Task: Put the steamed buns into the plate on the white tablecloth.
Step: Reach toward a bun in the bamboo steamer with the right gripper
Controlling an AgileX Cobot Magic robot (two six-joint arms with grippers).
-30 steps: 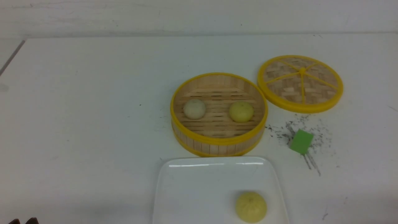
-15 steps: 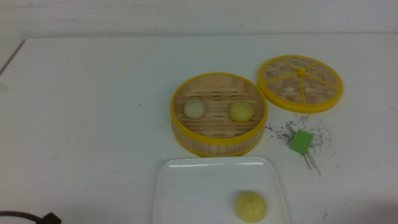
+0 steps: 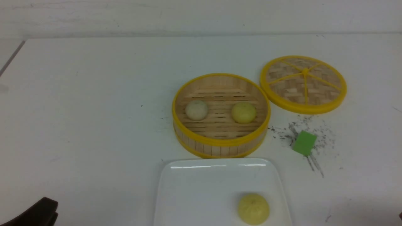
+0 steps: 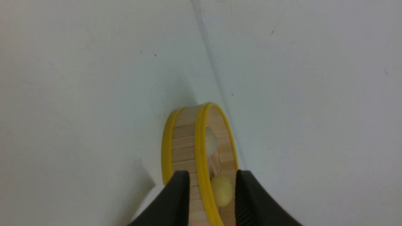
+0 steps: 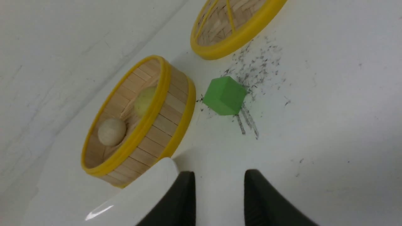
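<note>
Two steamed buns lie in the round bamboo steamer (image 3: 220,146): an off-white one (image 3: 196,110) on its left and a pale yellow one (image 3: 243,112) on its right. A third, pale yellow bun (image 3: 253,208) rests on the white square plate (image 3: 194,188), near its front right. The plate sits on the white tablecloth (image 3: 78,125) just in front of the steamer. My left gripper (image 4: 212,175) is open and empty, well back from the steamer (image 4: 185,141); only a dark part of it (image 3: 37,215) shows at the front view's lower left. My right gripper (image 5: 219,175) is open and empty well to the right of the plate.
The woven steamer lid (image 3: 303,84) lies flat at the back right of the steamer. A green cube (image 3: 304,143) sits among dark scuff marks to the steamer's right, ahead of my right gripper (image 5: 224,95).
A dark part of my left arm has come further up into the front view's lower left corner. The buns, steamer, plate and cube have not moved.
</note>
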